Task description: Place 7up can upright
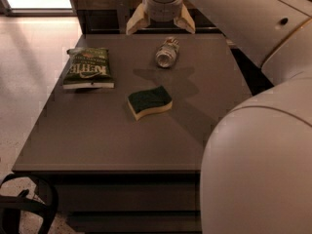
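fingers [136, 24] spread wide, nothing held; gripper [160, 26] hangs just behind and above the can [167, 52], apart from it as far as I can tell

can lies on its side on the surface [97, 140], silvery end towards the camera, long axis running roughly front to back. so nothing of the task is done yet: left to do is grasp, lift, turn upright, set down, let go

sponge [149, 101] sits in front of the can, slightly left, apart from it. bag [88, 68] well left of the can. neither looks in the way

hidden/unclear: gripper's upper part cut off by the top edge; arm [263, 130] fills the right side and covers the surface's near corner, right of the can; can's far end and label print hard to make out; finger height over the can can't be judged from this angle
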